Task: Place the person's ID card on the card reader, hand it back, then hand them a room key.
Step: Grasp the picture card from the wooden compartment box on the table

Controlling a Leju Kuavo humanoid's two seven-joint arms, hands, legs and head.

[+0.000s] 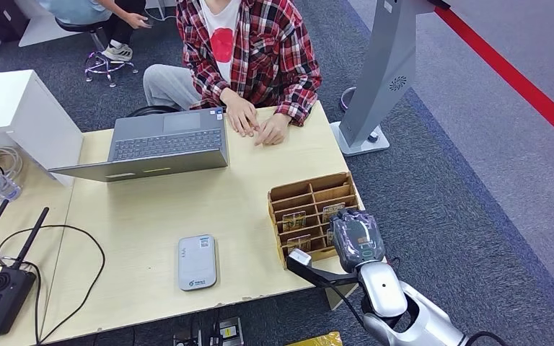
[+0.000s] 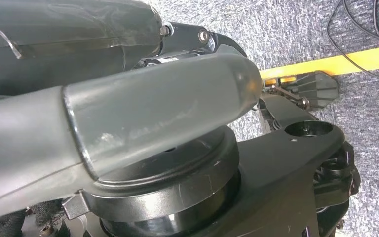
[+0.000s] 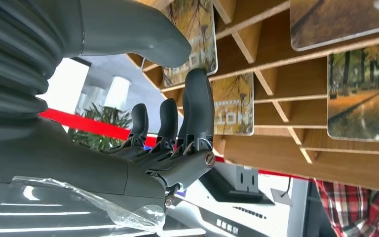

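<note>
Head view: the robot's right hand (image 1: 358, 239) hovers over the light-brown wooden rack of slotted compartments (image 1: 313, 190) at the right edge of the pale wooden table (image 1: 151, 209), with several printed room-key cards (image 1: 293, 219) standing in the slots. The white, rounded card reader (image 1: 197, 262) lies flat near the table's front edge, well apart from the rack, with nothing on it. We see no ID card here, so we cannot say where it is. The person in the red checked shirt (image 1: 249, 43) rests both hands on the table beside the open grey laptop (image 1: 160, 144). In the right wrist view the dark fingers (image 3: 197, 106) are half bent towards the thumb and slightly apart, holding nothing, with a key card (image 3: 233, 103) just beyond their tips. We judge the step in hand to be picking a room key. To do it well, we would settle on one card, bring thumb and fingers to either face of its exposed edge, and lift straight out of the slot — a skewed pull could jam it against a divider. In the left wrist view the left hand's thick grey thumb (image 2: 153, 113) shows, but we cannot tell how its fingers lie.
</note>
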